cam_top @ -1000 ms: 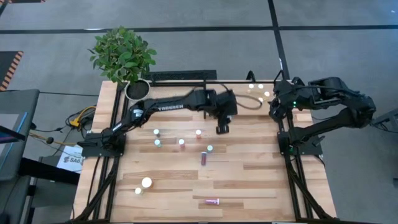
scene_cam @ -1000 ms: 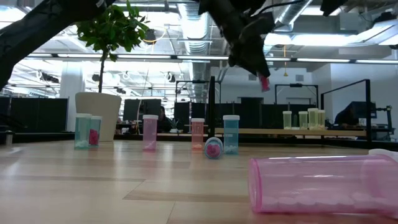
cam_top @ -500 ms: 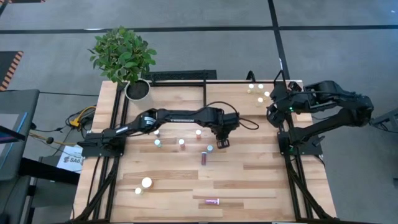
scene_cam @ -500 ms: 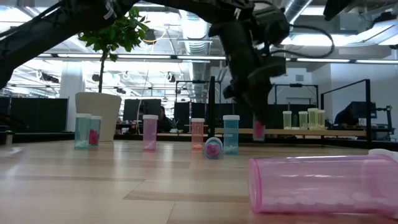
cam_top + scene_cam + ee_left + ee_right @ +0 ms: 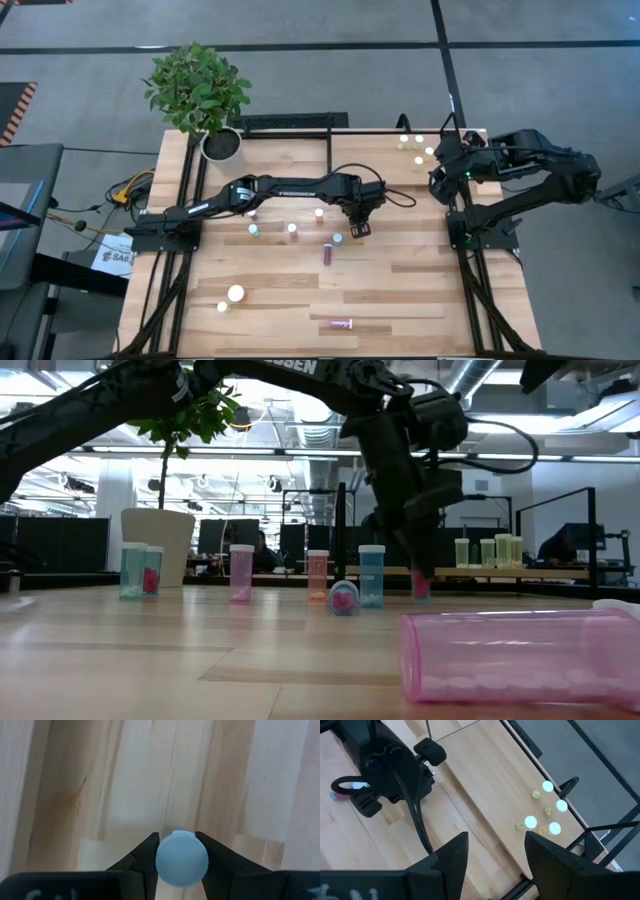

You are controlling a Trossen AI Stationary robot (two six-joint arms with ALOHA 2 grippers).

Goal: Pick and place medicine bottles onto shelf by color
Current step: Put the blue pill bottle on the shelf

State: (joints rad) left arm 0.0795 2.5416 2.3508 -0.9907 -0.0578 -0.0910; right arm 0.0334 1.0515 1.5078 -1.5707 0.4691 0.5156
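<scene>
Wooden planks make up your counter point(image 5: 400, 290), with a leafy plant in a white pot point(image 5: 220, 143) at its far left corner and the shelf point(image 5: 385, 150), a light-wood platform in a thin black frame, along the far edge toward the right. Your left end effector point(image 5: 357, 229) is down near the middle of the counter, clenched on a pink bottle point(image 5: 421, 587) by its pale cap, which the left wrist view shows pinched squarely between the two fingers point(image 5: 145, 857); gripping at the cap keeps the bottle upright, and in the low view its base sits at or just above the wood, though you cannot quite tell whether it touches. That spot is on the open planks, apart from the shelf, so by my reading this is a set-down or regrasp rather than the final placement. Four yellowish bottles point(image 5: 540, 812) already stand grouped on the shelf's right part, which suggests colours are being clustered there. Several bottles point(image 5: 290, 228) stand just left of the held one, a magenta one point(image 5: 327, 255) lies on its side nearby, and another pink one point(image 5: 342, 324) lies at the near edge. Your right end effector point(image 5: 492, 851) waits at the right side, fingers parted and empty, looking toward the shelf.
</scene>
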